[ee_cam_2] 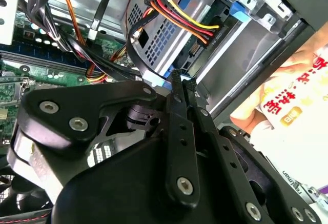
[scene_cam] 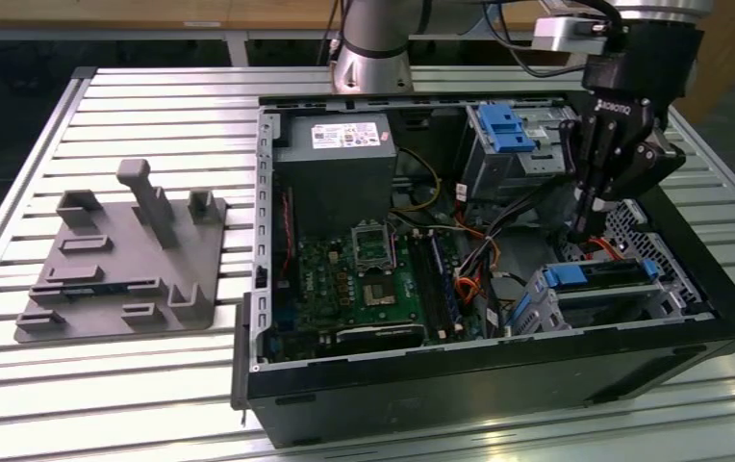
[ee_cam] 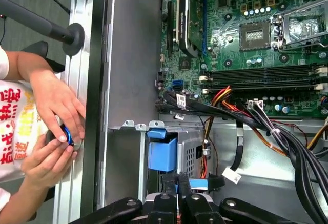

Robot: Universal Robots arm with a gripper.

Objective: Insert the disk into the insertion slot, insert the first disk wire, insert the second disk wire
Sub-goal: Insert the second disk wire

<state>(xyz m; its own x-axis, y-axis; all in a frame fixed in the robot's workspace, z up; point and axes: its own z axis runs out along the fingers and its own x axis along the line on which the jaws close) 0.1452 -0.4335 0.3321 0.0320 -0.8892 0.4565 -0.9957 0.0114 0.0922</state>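
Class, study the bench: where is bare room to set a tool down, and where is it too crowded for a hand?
Bare slatted table surrounds the grey fixture, on the exterior view's left of the computer case. Crowded: inside the case, cables and the gripper hem the disk.

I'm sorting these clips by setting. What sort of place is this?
Probably a robotics lab test bench: a robot arm reaches into an open desktop computer lying on a slatted metal table, with a grey parts holder beside it.

Cable bundle (ee_cam: 287,134) seemingly tight beside disk (scene_cam: 605,274)
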